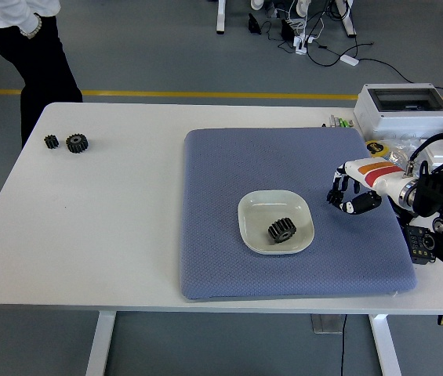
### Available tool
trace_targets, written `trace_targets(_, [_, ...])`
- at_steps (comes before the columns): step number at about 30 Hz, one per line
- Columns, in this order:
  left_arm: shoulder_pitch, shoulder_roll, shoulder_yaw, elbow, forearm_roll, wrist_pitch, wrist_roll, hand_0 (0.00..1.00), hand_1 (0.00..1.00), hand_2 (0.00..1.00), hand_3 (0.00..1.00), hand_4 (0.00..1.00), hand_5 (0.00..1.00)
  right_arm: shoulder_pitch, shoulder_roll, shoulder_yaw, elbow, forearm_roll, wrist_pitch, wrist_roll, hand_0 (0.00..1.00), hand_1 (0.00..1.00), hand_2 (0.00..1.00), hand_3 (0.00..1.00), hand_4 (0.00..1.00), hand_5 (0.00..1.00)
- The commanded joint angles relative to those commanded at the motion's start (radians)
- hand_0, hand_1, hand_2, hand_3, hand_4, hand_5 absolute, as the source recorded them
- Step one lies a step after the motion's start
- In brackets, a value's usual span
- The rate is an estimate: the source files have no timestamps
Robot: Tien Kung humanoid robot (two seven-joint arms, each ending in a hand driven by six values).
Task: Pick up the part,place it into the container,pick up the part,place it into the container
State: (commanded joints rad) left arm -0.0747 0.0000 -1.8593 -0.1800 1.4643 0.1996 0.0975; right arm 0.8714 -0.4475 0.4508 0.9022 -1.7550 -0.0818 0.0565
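A black gear (282, 229) lies in a white dish (276, 222) on a blue mat (284, 164). The right hand (352, 192) hangs just right of the dish, its fingers (337, 196) loose and empty. Two more gears (67, 142) sit far left on the worktop (103, 227). A person (29, 47) stands there.
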Motion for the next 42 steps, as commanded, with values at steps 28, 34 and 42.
trace_targets(28, [-0.003,0.0,0.005,0.0,-0.007,-0.005,-0.003,0.778,0.763,0.774,0.568,0.677,0.6,0.03,-0.059,-0.052,0.421,-0.017,0.114,-0.097,0.161,0.394,0.507,0.511,0.701,0.27])
trace_targets(34, [-0.004,0.0,0.005,0.0,-0.005,-0.005,-0.002,0.778,0.763,0.774,0.567,0.679,0.601,0.039,-0.052,-0.075,0.428,-0.021,0.117,-0.101,0.163,0.395,0.507,0.51,0.701,0.271])
trace_targets(42, [-0.004,0.0,0.004,0.0,-0.006,-0.006,-0.002,0.778,0.763,0.774,0.568,0.68,0.6,0.044,-0.055,-0.101,0.43,-0.023,0.132,-0.105,0.163,0.398,0.509,0.511,0.714,0.286])
